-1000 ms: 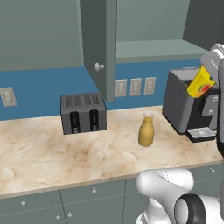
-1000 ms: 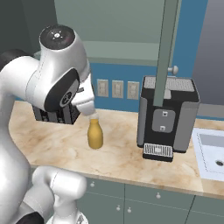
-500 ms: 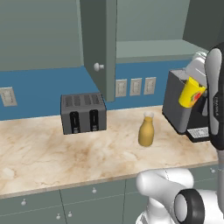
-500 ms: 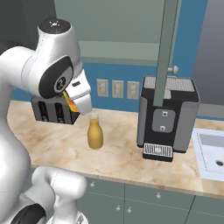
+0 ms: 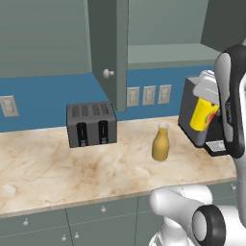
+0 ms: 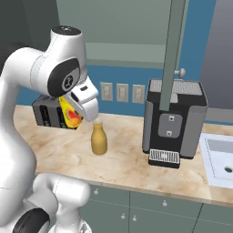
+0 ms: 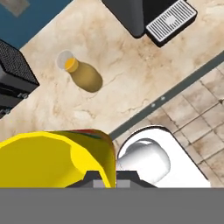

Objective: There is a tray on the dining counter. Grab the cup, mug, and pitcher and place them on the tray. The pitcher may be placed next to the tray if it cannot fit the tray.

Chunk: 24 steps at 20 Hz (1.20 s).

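Hand (image 5: pixel 207 106) raised high in the air at the right of the left base view, its jaws closed on the yellow cup (image 5: pixel 203 115), which shows a red-orange mark low on its side. Below and to the left of it, the amber pitcher (image 5: pixel 161 143) stands upright on the beige marble-patterned desk (image 5: pixel 72 168), well apart from the cup. A black toaster (image 5: pixel 91 124) sits farther left on the same desk, against the blue wall. Behind the cup stands a dark coffee machine (image 5: pixel 192 120). An open grey-green cabinet door (image 5: pixel 109 45) with a round knob hangs above the toaster.

From the right base view, the white arm arches over from the left, and the hand (image 6: pixel 78 109) carries the cup (image 6: pixel 69 113) tucked under it, above the desk (image 6: pixel 127 164). The pitcher (image 6: pixel 98 139) stands just below and to the right of the cup, not touching it. The toaster (image 6: pixel 48 114) is partly hidden behind the arm. The coffee machine (image 6: pixel 174 120) stands to the right of the pitcher, and a sink (image 6: pixel 220 157) lies at the far right edge.

Looking down from the hand view, the cup (image 7: pixel 52 159) fills the lower left, held at the hand (image 7: pixel 105 177). Far below it, the pitcher (image 7: pixel 83 74) stands on the desk (image 7: pixel 127 70), between the toaster (image 7: pixel 13 74) and the coffee machine's drip grille (image 7: pixel 170 21). Tiled floor (image 7: pixel 197 109) shows beyond the desk's edge.
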{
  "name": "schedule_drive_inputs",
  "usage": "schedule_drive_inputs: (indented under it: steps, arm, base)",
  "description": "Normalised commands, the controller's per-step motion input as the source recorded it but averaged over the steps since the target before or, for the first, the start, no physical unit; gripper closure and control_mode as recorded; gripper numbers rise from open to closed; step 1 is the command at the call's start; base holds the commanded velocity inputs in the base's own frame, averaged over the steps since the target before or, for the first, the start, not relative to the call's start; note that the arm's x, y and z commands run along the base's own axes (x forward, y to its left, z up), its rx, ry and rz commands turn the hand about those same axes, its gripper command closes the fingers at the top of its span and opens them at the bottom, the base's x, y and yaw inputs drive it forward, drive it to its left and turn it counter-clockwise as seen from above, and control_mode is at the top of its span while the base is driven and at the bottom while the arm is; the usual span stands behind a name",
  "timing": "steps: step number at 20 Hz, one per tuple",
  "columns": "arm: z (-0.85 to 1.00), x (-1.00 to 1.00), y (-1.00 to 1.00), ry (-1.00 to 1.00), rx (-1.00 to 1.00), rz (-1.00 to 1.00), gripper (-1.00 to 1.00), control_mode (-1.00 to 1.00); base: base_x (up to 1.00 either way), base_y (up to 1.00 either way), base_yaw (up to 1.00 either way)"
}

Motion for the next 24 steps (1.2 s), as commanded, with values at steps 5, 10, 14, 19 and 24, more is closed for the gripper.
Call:
schedule_drive_inputs:
  steps: [5, 10, 14, 19, 24]
  arm:
    - [-0.10, 0.00, 0.01, 0.13, -0.02, 0.17, 1.00, -1.00]
    - [-0.17, 0.00, 0.06, 0.05, -0.07, 0.14, 1.00, -1.00]
    - [-0.27, 0.00, 0.15, 0.00, -0.13, 0.13, 1.00, -1.00]
    - [-0.16, 0.00, 0.07, 0.00, -0.07, 0.12, 1.00, -1.00]
    - [0.00, 0.12, 0.00, 0.03, 0.00, 0.13, 1.00, -1.00]
  base:
    - [0.00, 0.00, 0.00]
    - [0.00, 0.00, 0.00]
    - [0.00, 0.00, 0.00]
    - [0.00, 0.00, 0.00]
    - [0.00, 0.00, 0.00]
